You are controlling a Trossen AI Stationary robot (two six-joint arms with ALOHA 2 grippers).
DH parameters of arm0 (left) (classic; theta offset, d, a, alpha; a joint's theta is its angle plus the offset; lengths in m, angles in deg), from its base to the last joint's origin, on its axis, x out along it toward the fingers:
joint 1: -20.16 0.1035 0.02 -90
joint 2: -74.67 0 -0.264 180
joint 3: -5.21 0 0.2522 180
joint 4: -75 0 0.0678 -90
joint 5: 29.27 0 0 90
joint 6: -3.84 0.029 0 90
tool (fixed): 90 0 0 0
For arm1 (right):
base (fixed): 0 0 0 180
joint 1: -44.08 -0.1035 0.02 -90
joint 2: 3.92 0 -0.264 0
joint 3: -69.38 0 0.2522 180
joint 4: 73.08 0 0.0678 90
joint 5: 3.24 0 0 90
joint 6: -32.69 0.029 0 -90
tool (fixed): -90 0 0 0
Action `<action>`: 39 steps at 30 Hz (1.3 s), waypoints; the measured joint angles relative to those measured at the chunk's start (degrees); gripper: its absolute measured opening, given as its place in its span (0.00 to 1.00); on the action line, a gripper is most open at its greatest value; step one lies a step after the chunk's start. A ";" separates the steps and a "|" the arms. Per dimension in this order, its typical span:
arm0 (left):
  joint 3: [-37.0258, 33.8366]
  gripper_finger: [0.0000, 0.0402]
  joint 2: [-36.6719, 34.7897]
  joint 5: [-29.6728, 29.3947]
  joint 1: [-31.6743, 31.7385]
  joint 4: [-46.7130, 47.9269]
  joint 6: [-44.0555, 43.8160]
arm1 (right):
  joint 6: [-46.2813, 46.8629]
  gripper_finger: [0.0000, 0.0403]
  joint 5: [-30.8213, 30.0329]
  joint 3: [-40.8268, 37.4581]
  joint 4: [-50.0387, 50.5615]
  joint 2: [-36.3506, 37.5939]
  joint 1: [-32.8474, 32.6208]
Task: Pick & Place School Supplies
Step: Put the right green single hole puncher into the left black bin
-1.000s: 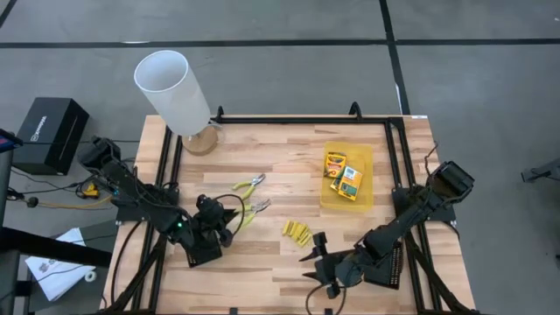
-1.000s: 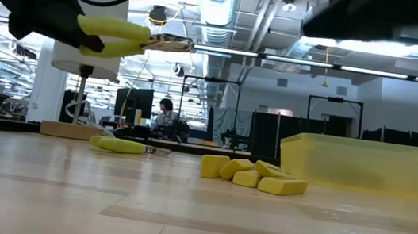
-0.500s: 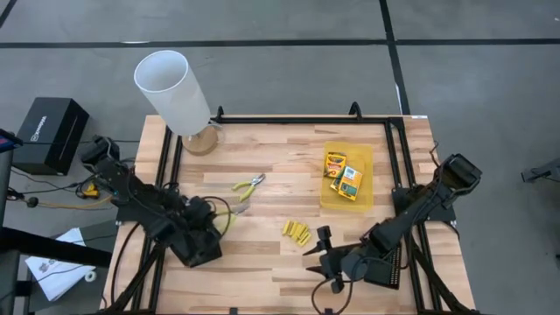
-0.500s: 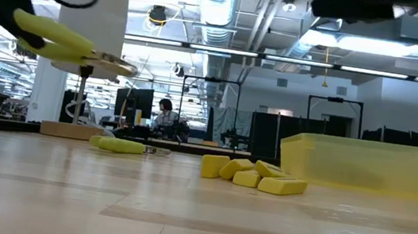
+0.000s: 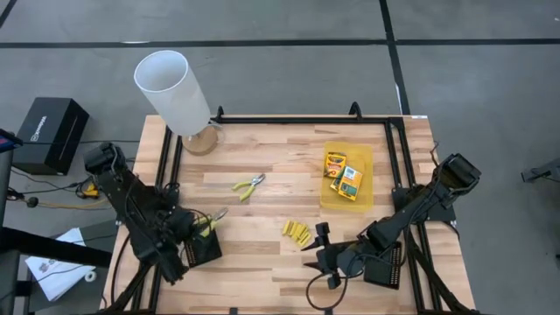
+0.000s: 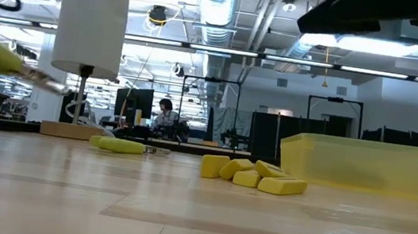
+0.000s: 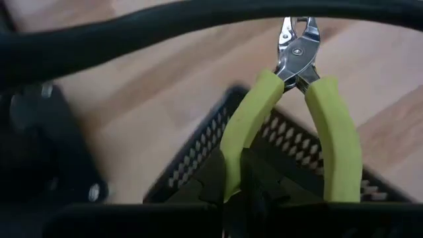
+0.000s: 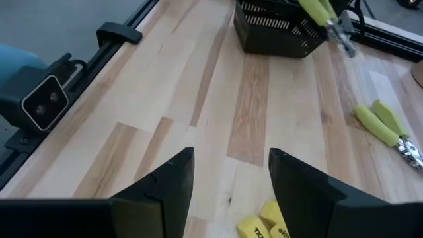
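The left gripper [image 7: 254, 198] holds the plier tool [image 7: 291, 99] by one handle, jaws closed on it, above the black mesh tray [image 5: 199, 249]. The tool appears rigid and light; its smooth handles could slip, so a mid-handle grip suits. The right gripper [image 8: 228, 178] hovers near the yellow sticks [image 5: 297, 233], jaws spread and empty.

Pliers [image 7: 299, 86]: shiny metal jaws, matt yellow-green rubbery handles; black mesh tray [image 7: 277, 155]; translucent yellow plastic tray [image 6: 363, 164]; smooth pale wood table [image 5: 271, 157].

Pliers [image 7: 299, 99] held aloft, second pliers [image 5: 248, 185] flat mid-table, yellow sticks [image 5: 297, 233] heaped, apparently three boxes [image 5: 343, 175].
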 joint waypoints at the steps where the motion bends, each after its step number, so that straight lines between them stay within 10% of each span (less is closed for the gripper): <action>1: 0.91 0.04 0.82 0.33 0.01 0.83 -0.02 | 0.02 0.46 0.04 0.00 -0.06 0.00 0.02; 15: 12.15 0.04 6.42 -3.74 0.55 14.81 6.26 | -0.42 0.46 0.18 0.00 0.55 0.00 0.02; 39: 12.08 0.04 4.70 16.62 -6.75 14.85 0.38 | 4.58 0.46 0.35 0.00 1.49 0.00 2.95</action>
